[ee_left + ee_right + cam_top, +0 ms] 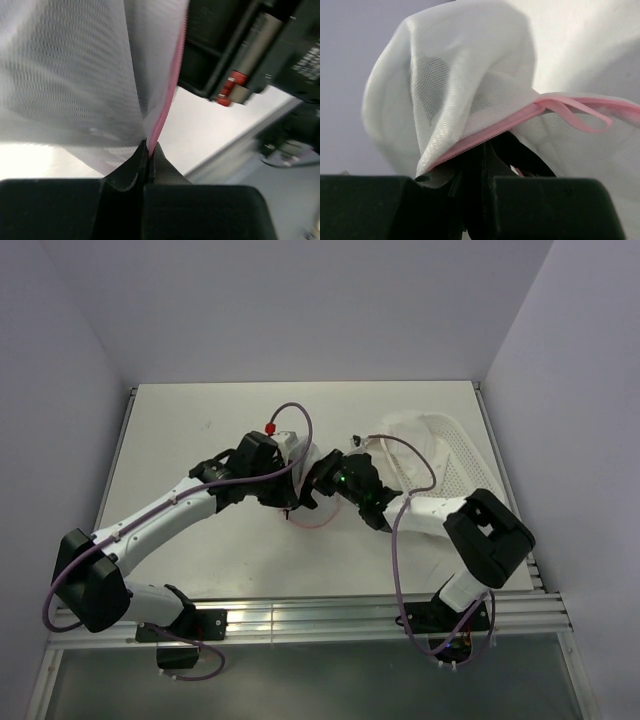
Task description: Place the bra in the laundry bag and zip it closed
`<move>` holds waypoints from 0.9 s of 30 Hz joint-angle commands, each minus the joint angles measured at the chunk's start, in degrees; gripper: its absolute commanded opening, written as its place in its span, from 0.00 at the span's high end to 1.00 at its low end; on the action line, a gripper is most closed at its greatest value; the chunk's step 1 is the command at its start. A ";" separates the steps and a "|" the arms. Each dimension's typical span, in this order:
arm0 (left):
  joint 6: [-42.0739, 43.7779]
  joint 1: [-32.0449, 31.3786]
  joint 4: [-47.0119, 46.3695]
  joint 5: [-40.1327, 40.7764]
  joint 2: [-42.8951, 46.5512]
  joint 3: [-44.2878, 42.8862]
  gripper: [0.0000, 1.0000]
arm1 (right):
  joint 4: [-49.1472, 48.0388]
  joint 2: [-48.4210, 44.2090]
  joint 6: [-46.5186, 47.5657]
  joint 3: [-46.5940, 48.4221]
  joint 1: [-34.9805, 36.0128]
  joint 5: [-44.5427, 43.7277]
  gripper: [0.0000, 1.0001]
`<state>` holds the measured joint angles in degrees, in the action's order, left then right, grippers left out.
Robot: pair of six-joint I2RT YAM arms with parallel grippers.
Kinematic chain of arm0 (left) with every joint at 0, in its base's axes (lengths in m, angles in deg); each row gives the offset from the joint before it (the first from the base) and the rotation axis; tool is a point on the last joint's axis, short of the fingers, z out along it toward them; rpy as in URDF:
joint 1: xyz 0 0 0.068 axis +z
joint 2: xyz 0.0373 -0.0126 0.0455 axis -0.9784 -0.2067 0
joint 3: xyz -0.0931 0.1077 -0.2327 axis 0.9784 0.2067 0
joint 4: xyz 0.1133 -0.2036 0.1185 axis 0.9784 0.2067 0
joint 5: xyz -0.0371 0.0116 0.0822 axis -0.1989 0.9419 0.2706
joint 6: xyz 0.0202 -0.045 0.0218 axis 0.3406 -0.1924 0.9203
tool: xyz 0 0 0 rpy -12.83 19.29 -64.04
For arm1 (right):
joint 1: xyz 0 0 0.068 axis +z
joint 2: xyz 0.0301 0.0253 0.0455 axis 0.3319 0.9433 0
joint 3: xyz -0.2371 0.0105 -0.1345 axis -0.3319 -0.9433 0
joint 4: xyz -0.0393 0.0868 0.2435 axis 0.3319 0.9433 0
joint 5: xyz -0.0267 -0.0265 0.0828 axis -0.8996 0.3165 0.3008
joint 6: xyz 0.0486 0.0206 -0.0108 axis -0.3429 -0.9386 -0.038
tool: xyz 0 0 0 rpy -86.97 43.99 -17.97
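Observation:
The laundry bag [307,465] hangs bunched between my two grippers above the table's middle. My left gripper [292,502] is shut on its pink zipper trim [170,85], with white mesh [75,75] spreading up from the jaws [149,145]. My right gripper [320,480] is shut on the pink trim [520,120] too, the mesh [470,65] bulging above its jaws [482,147]. A pink pull loop [580,112] lies along the trim. The bra does not show clearly. A dark shape [530,157] under the trim could be it or the other gripper.
A white perforated basket [455,455] lies at the right rear of the table with a white cloth [410,432] in it. The right arm's elbow [490,535] stands near the table's right front edge. Purple cables loop over both arms.

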<state>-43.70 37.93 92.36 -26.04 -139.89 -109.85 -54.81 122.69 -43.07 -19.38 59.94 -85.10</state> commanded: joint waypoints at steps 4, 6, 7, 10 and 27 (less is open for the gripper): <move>-4.25 -1.70 -3.92 -14.92 1.60 -2.85 1.00 | -0.47 -8.90 0.85 -1.11 1.28 -17.90 1.00; -5.92 -1.70 -6.03 -18.53 2.04 -2.85 1.00 | 0.15 -9.69 -0.37 -1.29 1.28 -19.56 1.00; -6.36 -1.78 -6.73 -19.41 2.38 -2.58 1.00 | 0.76 -10.48 -1.08 -1.55 1.28 -19.92 1.00; -6.37 -1.61 -5.96 -16.54 3.00 -3.10 1.00 | 1.37 -12.76 -2.22 -1.90 1.37 -19.58 1.00; -37.73 -0.20 -48.83 -42.09 4.15 8.84 1.00 | 31.87 -22.00 -2.84 5.92 7.17 -45.85 1.00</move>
<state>-71.15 37.89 57.56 -60.86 -136.92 -102.22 -29.98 101.91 -44.25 -16.87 67.02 -121.58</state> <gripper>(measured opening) 0.023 0.157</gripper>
